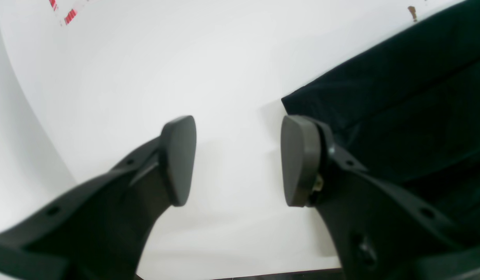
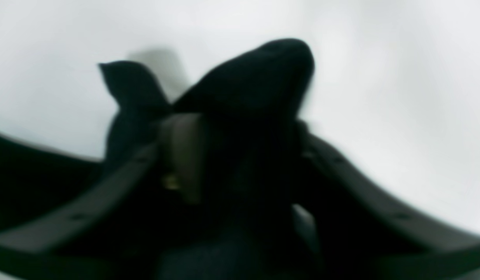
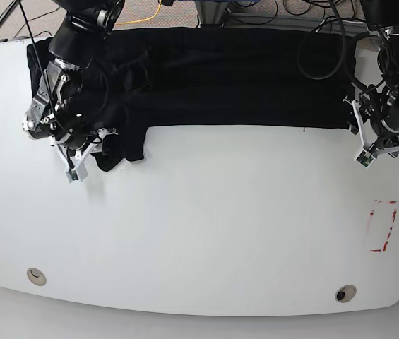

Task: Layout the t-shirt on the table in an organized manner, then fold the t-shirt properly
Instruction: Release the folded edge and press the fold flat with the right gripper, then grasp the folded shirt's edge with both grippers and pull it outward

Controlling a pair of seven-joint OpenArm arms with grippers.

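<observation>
Item: the t-shirt (image 3: 241, 78), black, plain. We found it folded in a broad band along the far edge of the table (image 3: 220, 233), its long axis running side to side, parallel to that edge. One end reached nearly to the table's far corner on the base view's right; the other end bunched and hung forward in a loose flap near the far corner on that view's left.

Item: the right gripper (image 3: 90, 148), at the bunched end. In its wrist view we saw dark cloth (image 2: 263, 89) rising between and over its fingers, the picture blurred. We judged it closed, or closing, on that fold of the t-shirt; how firm the hold was we could not tell.

Item: the left gripper (image 1: 238, 159), at the opposite end. Its two pads (image 1: 179, 159) stood well apart with bare table between them, nothing held. The shirt's corner (image 1: 302, 103) lay just beside the pad nearer the cloth, so the garment lay to that one side of the gripper, not between its jaws.

Relation noted: each arm stood at its own end of the long axis, right arm nearer the crumpled flap, left arm nearer the flat corner. We judged that the flap would next go back across that axis, toward the table's far edge, and that the left gripper could stay where it was.

Condition: folding under way, not finished.
</observation>
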